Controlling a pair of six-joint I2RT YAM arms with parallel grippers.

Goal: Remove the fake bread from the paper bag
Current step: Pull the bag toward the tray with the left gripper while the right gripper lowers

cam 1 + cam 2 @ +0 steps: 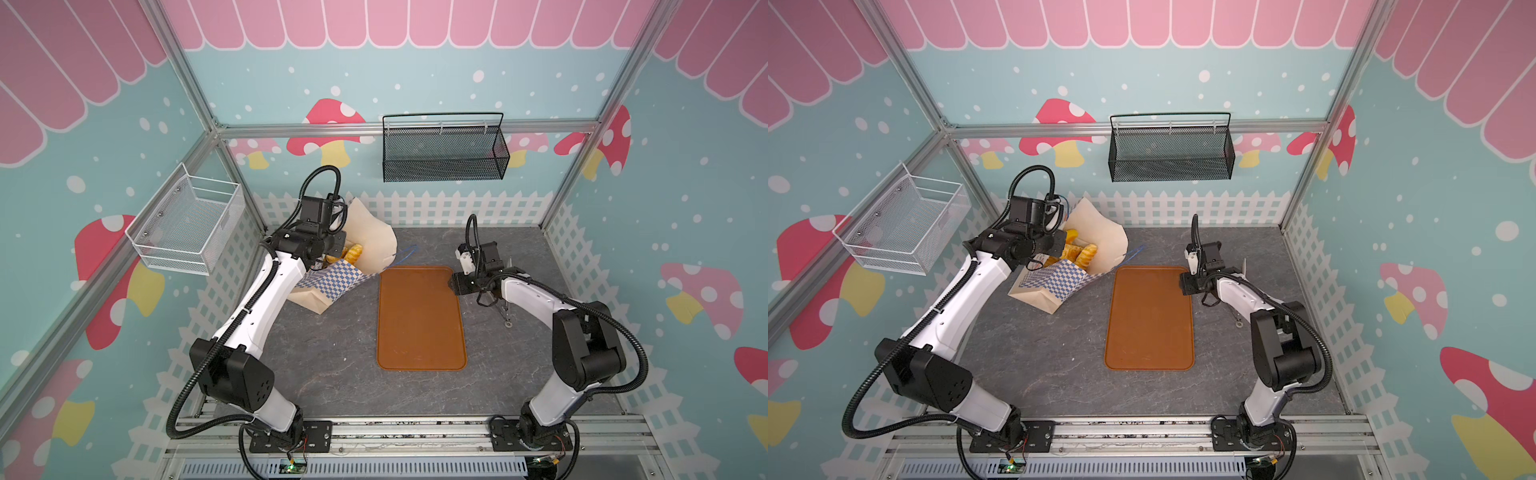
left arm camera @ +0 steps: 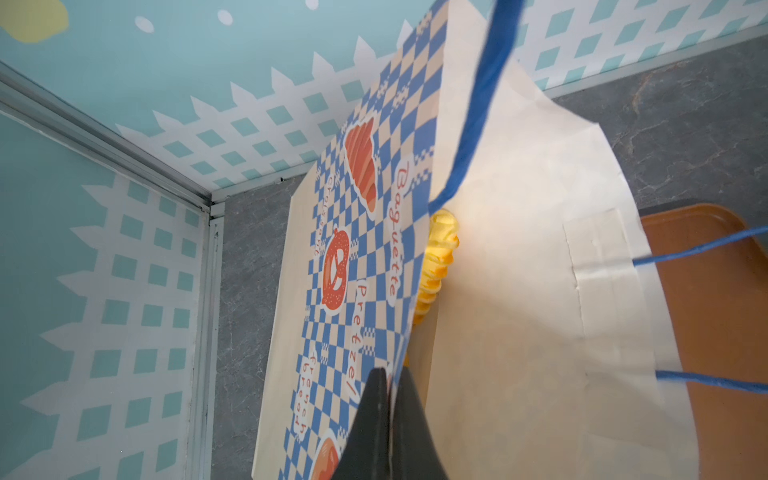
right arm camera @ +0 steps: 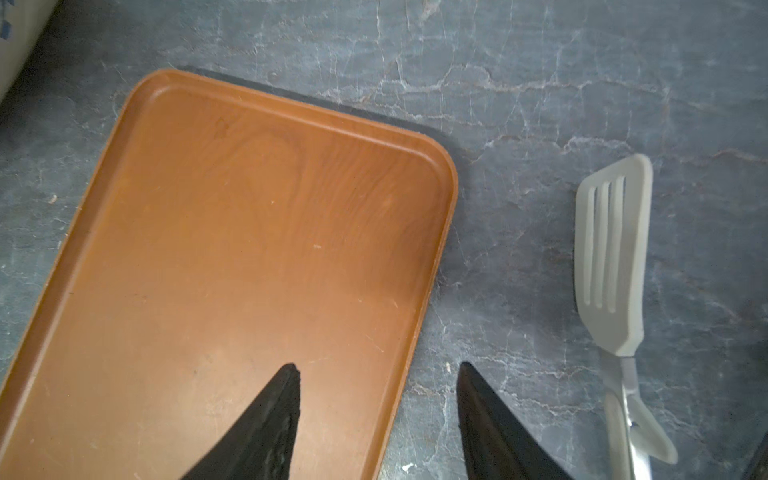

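The paper bag (image 1: 374, 241) (image 1: 1100, 232) leans tilted at the back left of the table, its mouth gaping toward the tray. Inside it, golden fake bread (image 1: 354, 253) (image 1: 1086, 254) shows as several pieces. In the left wrist view one ridged yellow piece (image 2: 440, 245) peeks past the bag's (image 2: 519, 291) checkered wall. My left gripper (image 1: 338, 246) (image 2: 390, 372) is shut on the rim of that wall, holding the mouth open. My right gripper (image 1: 453, 284) (image 3: 378, 365) hangs open and empty over the right edge of the brown tray (image 1: 419, 320) (image 3: 249, 208).
A pale slotted spatula (image 3: 613, 249) lies on the grey table right of the tray, partly under my right arm. A black mesh basket (image 1: 444, 153) hangs on the back wall and a white wire basket (image 1: 187, 224) on the left wall. Blue cord handles (image 2: 478, 104) dangle from the bag.
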